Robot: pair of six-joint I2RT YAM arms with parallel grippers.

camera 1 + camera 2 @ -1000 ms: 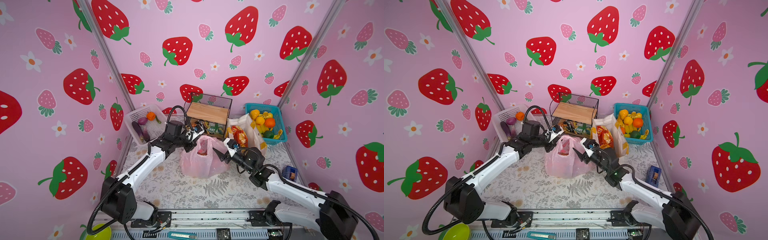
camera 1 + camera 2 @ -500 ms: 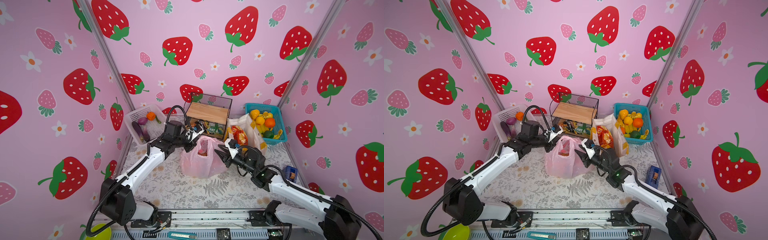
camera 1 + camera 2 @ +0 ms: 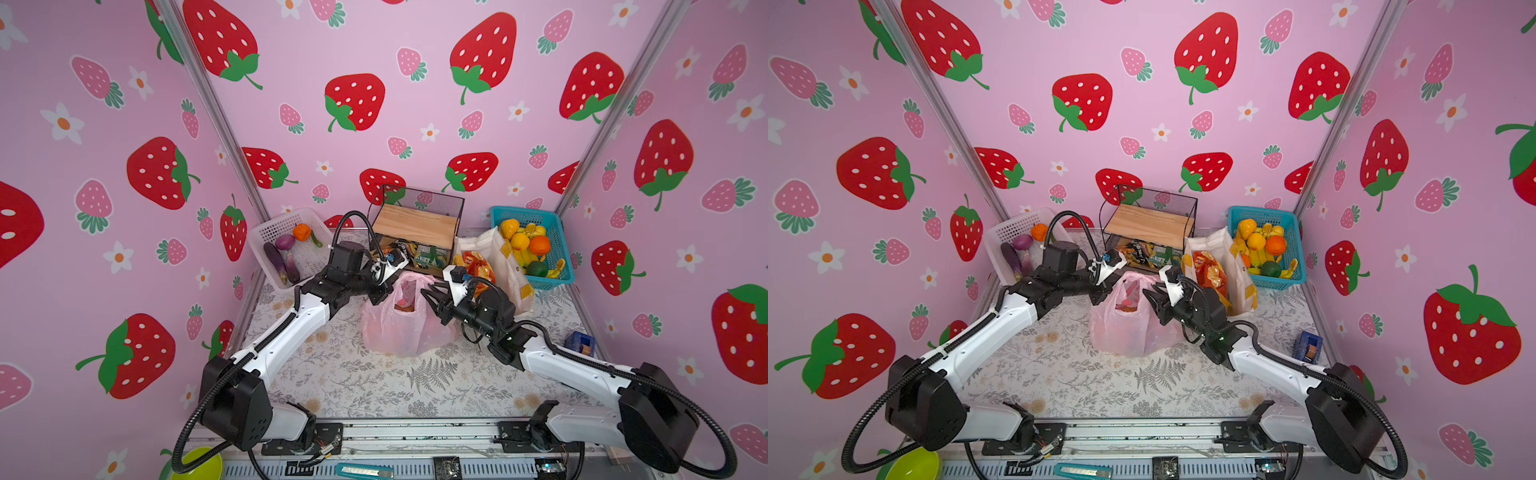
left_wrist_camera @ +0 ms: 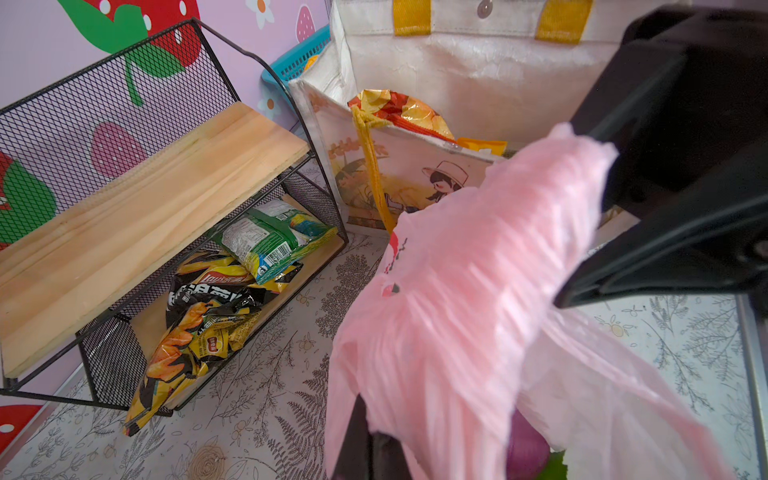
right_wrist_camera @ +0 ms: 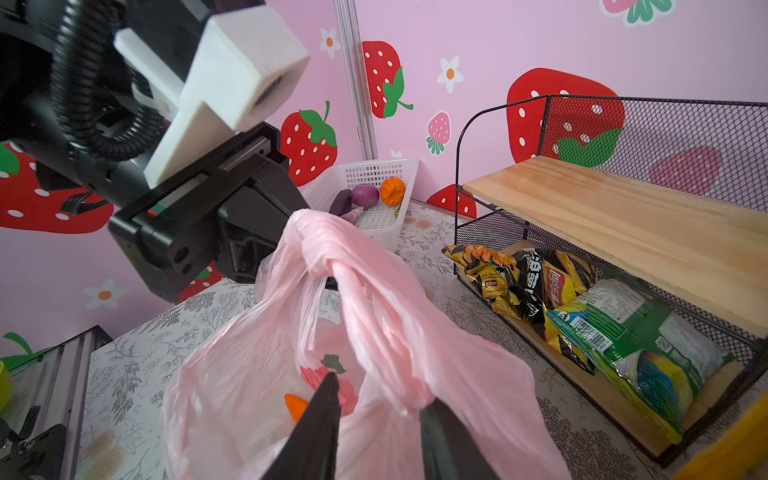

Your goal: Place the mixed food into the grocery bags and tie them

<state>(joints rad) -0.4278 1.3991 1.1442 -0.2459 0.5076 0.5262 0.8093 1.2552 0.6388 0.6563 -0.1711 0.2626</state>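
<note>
Right wrist view: our right gripper (image 5: 376, 390) is around one handle strand of the pink bag (image 5: 232, 374), jaws still part open. Our left gripper (image 5: 291, 232) is clamped on the handle end above. The bag sits on the table (image 3: 374, 386), holding toy vegetables (image 5: 311, 372).

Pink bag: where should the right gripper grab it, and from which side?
Take the bunched handle strand below where it crosses the one the left gripper pinches at the top. Come from the right arm's side, jaws across the strand: it is gathered into a narrow rope there and runs toward the right gripper, whereas the pink bag's body is slack film.
</note>
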